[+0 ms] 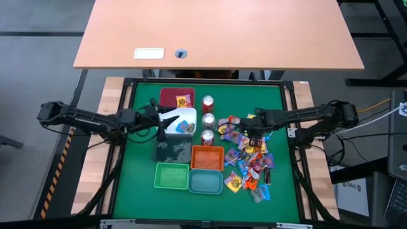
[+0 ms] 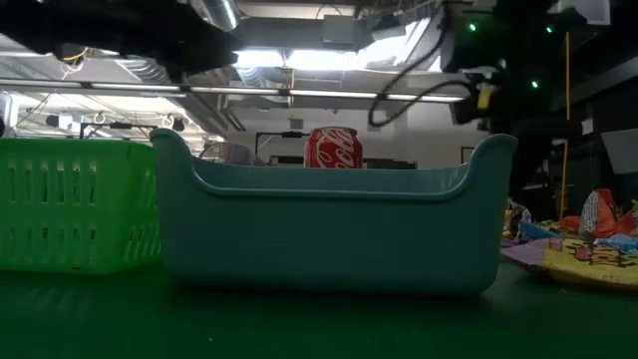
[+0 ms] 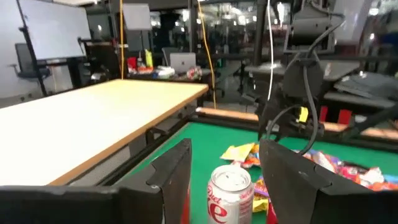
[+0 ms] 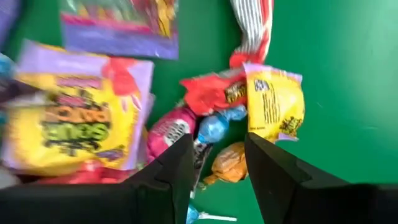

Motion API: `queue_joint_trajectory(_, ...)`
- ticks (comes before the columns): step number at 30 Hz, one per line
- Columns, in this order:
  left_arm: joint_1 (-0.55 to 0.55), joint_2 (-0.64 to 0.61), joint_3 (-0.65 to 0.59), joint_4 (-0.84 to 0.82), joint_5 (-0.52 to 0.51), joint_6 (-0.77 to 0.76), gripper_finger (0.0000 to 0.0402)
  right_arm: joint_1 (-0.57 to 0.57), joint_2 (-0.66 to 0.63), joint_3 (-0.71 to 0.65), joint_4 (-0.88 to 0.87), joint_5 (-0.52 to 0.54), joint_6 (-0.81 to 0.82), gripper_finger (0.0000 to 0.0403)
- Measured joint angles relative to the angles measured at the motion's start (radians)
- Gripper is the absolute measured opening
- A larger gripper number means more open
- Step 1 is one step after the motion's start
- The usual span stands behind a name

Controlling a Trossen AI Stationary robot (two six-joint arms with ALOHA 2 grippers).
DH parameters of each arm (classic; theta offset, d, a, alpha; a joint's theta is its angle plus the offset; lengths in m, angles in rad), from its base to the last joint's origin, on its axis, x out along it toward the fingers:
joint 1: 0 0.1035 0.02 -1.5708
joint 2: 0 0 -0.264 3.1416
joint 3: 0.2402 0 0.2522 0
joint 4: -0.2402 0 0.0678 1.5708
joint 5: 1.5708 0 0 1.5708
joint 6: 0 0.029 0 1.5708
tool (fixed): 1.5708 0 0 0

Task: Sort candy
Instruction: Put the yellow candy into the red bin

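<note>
The candy (image 1: pixel 248 156) lies in a loose pile of small bright wrappers on the right half of the green mat. My right gripper (image 1: pixel 247 131) hangs open over the pile's far end, pointing steeply down. In its wrist view its fingers (image 4: pixel 217 168) stand over an orange sweet (image 4: pixel 229 163), with a blue sweet (image 4: pixel 217 124), a red one (image 4: pixel 210 92) and a yellow one (image 4: pixel 275 102) just beyond; nothing is between them. My left gripper (image 1: pixel 166 122) is open and level over the white bin (image 1: pixel 184 116), facing a can (image 3: pixel 229 194). One candy lies in the maroon bin (image 1: pixel 177 97).
Three red-and-silver cans (image 1: pixel 208 119) stand in a row between the bins and the pile. Orange (image 1: pixel 207 157), green (image 1: pixel 172 176) and teal (image 1: pixel 205 182) bins sit near the front, with a dark bin (image 1: pixel 169 151) beside them. A large yellow-purple candy bag (image 4: pixel 68 124) lies in the pile.
</note>
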Motion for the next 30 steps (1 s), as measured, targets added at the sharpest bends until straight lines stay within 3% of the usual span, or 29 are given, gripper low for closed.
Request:
queue_joint_trajectory(8, 0.015, 0.186, 0.127, 0.0, 0.091, -0.001, 0.0178, 0.0, -0.001, -0.118, 0.088, 0.126, 0.0, 0.0143)
queue_joint_trajectory(15, 0.015, 0.255, 0.159, 0.0, 0.092, 0.0, 0.0178, 0.0, -0.001, -0.14, 0.136, 0.223, 0.0, 0.0143)
queue_joint_trajectory(23, 0.011, 0.262, 0.16, 0.001, 0.092, -0.001, 0.0178, -0.006, -0.001, -0.149, 0.158, 0.225, 0.0, 0.0143)
queue_joint_trajectory(30, 0.011, 0.262, 0.16, 0.0, 0.092, 0.001, 0.0178, -0.083, -0.001, -0.212, 0.23, 0.176, -0.001, 0.0143)
